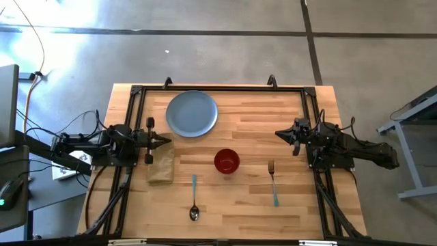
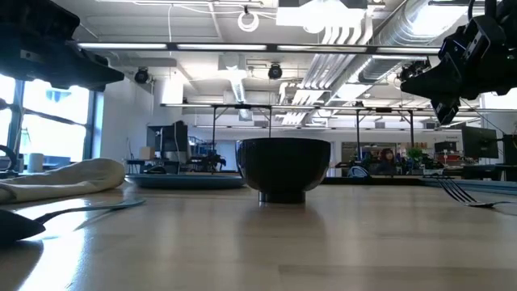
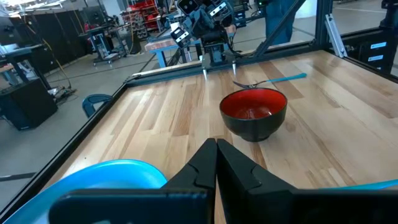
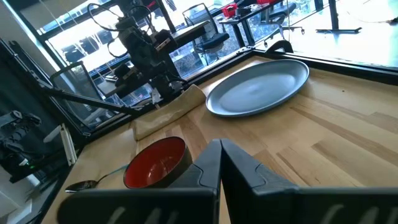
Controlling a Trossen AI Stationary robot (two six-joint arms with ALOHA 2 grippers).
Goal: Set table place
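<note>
Both grippers, left and right, wait pinched together at the table's side edges; reaching carelessly could knock the bowl into the fork

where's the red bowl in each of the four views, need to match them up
High view: the red bowl sits mid-table, between spoon and fork.
Low view: centre of the picture, a dark silhouette.
Left wrist view: right of centre, ahead of the shut fingers.
Right wrist view: lower left.
Shared landmark: the blue-grey plate, beyond the bowl in all but the left wrist view.
</note>
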